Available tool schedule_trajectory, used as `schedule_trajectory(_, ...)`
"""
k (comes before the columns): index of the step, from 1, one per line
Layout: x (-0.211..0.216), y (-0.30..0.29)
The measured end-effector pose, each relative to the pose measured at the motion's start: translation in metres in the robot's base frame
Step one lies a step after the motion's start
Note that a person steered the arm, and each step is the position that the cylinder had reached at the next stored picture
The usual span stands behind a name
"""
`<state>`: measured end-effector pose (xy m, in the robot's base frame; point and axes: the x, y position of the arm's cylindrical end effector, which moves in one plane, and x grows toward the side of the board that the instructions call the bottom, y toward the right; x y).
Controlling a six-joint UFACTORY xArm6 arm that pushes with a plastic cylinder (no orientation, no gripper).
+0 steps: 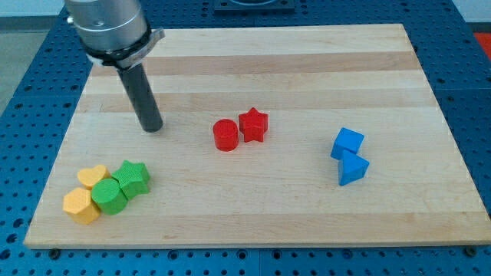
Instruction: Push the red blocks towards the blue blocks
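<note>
Camera view: no claw is fitted, so no open/clenched state can be told; the arm ends in a straight dark rod, and my tip (153, 127) is set down on the wooden desk (307, 61) in the upper-left part of the board. Nothing is held or touched by the tip; bare wood is seen all round it.

The red blocks are found near the board's centre, to the view's right of the tip & slightly lower. The red cylinder (225, 135) is placed at the left of the pair, the red star (253, 125) just beside it at the upper right, approx. touching. A clear gap is left between the tip and the red cylinder.

The blue blocks are seen well apart from the red ones, toward the view's right. The blue cube (347, 143) is placed above the blue triangular block (353, 169); the two are touching or nearly so.

At the view's bottom left, a cluster of four is grouped close together: yellow heart (92, 176), yellow hexagonal block (81, 206), green cylinder (109, 197), green star (134, 178). This cluster is located below the tip, well apart from it.

The desk is laid on a blue perforated base (31, 54). No brands, labels or legible writing are made out anywhere.
</note>
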<state>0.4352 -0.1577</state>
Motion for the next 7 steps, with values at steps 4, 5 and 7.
schedule_trajectory(4, 0.027, 0.031)
schedule_trajectory(5, 0.027, 0.065)
schedule_trajectory(7, 0.027, 0.123)
